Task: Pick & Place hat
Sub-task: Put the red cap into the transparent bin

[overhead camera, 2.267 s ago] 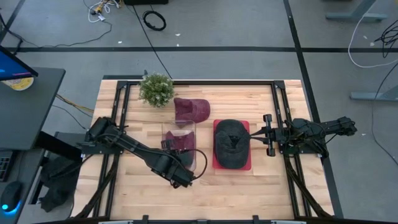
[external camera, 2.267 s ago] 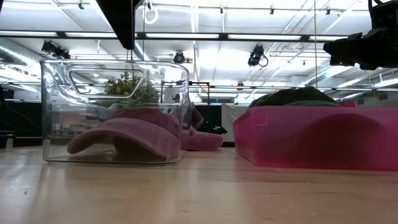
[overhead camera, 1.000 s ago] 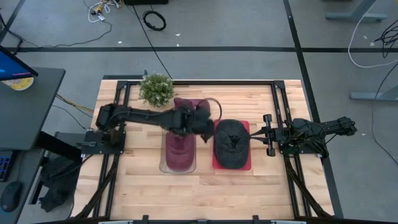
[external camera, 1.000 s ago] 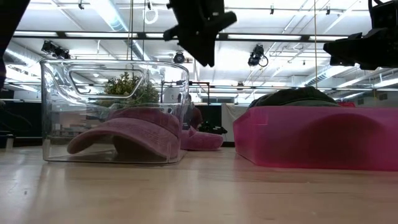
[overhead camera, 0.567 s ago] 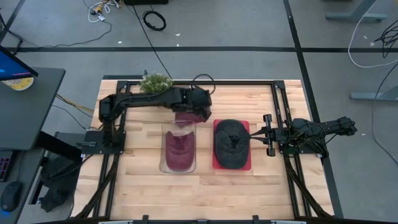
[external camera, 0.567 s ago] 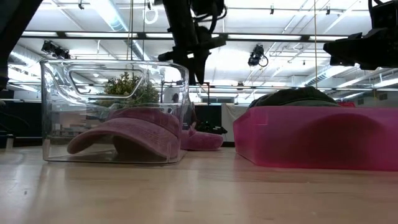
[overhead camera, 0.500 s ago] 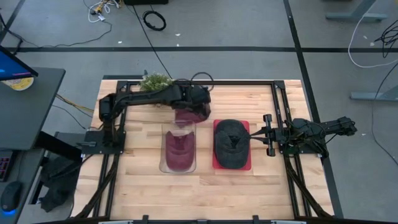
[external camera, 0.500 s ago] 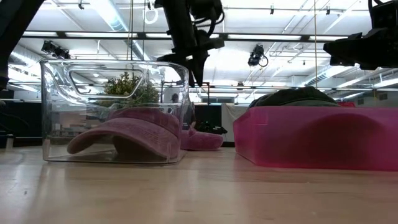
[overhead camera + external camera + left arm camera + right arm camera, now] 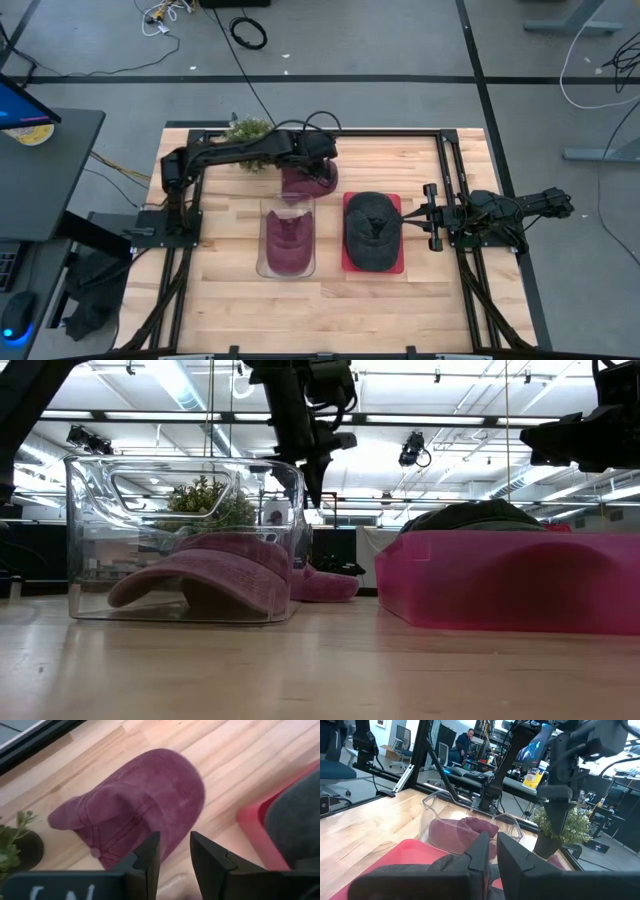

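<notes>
Wooden slats form the top of the desk (image 9: 220, 310), which sits in a black frame on a grey workshop floor with cables lying beyond it.

Layout, left to right:

1. A small potted plant (image 9: 247, 132) stands at the far left corner of the work area, partly covered by the left arm.
2. A clear bin (image 9: 287, 238) sits left of centre. One maroon hat (image 9: 286, 240) already lies inside it. In the low view this hat rests on the bin floor, brim toward the left.
3. A second maroon hat (image 9: 137, 812) lies loose on the desk just behind the clear bin, between the plant and the red tray. It is not in any container.
4. A red tray (image 9: 373, 262) sits right of centre and carries a dark grey hat (image 9: 370, 229).

Pincer status:

- The left pincer (image 9: 318, 172) hangs over the loose maroon hat. The left wrist view shows its fingers (image 9: 150, 857) spread apart and empty, with the brim of the hat directly ahead of them. No contact is visible.
- The right pincer (image 9: 432, 217) waits at the right edge of the red tray, fingers nearly together, holding nothing.

Progress assessment: two hats appear placed. One remains. The left arm is judged to be in the approach step for that last hat; descent, grasp, lift and placement into a container are all still to do. Which container is intended cannot be told.
</notes>
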Controlling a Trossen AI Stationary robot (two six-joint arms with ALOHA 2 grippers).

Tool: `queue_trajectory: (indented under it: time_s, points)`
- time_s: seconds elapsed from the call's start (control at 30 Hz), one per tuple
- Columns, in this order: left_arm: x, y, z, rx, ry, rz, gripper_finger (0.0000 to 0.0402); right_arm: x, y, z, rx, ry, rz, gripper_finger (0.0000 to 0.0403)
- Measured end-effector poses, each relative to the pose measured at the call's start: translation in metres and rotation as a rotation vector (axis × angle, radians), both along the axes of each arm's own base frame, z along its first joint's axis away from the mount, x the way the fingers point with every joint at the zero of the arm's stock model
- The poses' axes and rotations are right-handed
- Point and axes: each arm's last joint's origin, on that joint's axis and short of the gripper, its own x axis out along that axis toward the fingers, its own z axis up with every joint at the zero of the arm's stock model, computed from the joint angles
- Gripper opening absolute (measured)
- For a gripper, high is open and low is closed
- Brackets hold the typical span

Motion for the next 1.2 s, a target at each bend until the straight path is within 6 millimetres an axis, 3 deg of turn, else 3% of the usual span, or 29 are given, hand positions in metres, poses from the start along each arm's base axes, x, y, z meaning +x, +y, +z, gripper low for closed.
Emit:
queue_trajectory:
  time_s: [0.27, 0.57, 0.73, 0.9, 1.07, 1.2]
  points:
    - [0.015, 0.011, -0.04, -0.033, 0.081, 0.033, 0.011, 0.0, 0.0, 0.0, 0.0, 0.001, 0.0, 0.0039]
    - [0.027, 0.03, -0.103, -0.139, 0.191, 0.065, 0.011, 0.0, 0.0, 0.0, 0.0, 0.0, 0.0, 0.0039]
    - [0.031, 0.037, -0.122, -0.178, 0.212, 0.02, 0.0097, 0.0, 0.0, 0.0, 0.0, 0.0, 0.0, 0.0039]
    - [0.031, 0.037, -0.116, -0.165, 0.219, -0.043, 0.0015, 0.0, 0.0, 0.0, 0.0, 0.0, 0.0, 0.0039]
    - [0.036, 0.032, -0.089, -0.105, 0.215, -0.091, 0.0006, 0.0, 0.0, 0.0, 0.0, 0.0, 0.0, 0.0039]
    - [0.044, 0.021, -0.05, -0.021, 0.197, -0.136, 0.0004, 0.0, 0.0, 0.0, 0.0, 0.0, -0.001, 0.0039]
